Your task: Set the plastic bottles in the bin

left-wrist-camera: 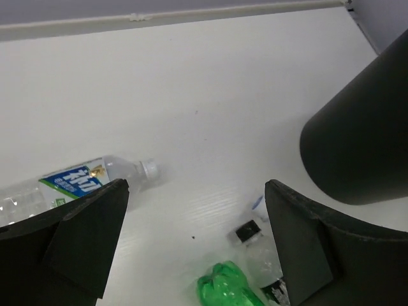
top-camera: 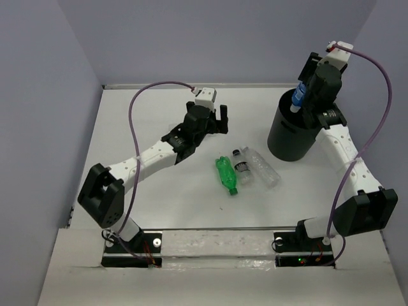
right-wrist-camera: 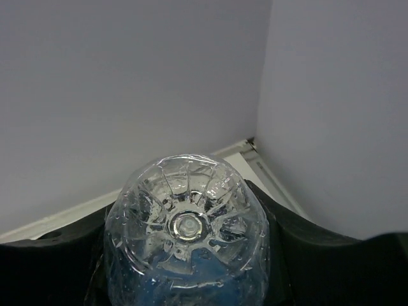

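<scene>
The right gripper [top-camera: 303, 95] is clamped around a clear bottle with a blue label [top-camera: 297, 97], holding it roughly upright, cap end down, above the open mouth of the black bin [top-camera: 290, 137]. The bin stands toward 2 o'clock on the white table [top-camera: 159, 204]. In the right wrist view the bottle's ribbed base [right-wrist-camera: 187, 231] fills the lower middle, with a dark finger [right-wrist-camera: 319, 258] pressed against each side. The left gripper [top-camera: 221, 121] hovers over the table with its jaws spread wide and nothing between them. Three bottles lie side by side near the table's middle, at about 5 o'clock from that gripper and 8 o'clock from the bin: a green bottle [top-camera: 226, 175], a small clear bottle with a dark cap [top-camera: 242, 169] touching it, and a larger clear bottle [top-camera: 262, 167] just beside that. The left wrist view also shows a clear bottle with a blue-and-green label [left-wrist-camera: 83, 182] lying on its side just outside the left finger [left-wrist-camera: 89, 236], its white cap pointing toward 3 o'clock.
</scene>
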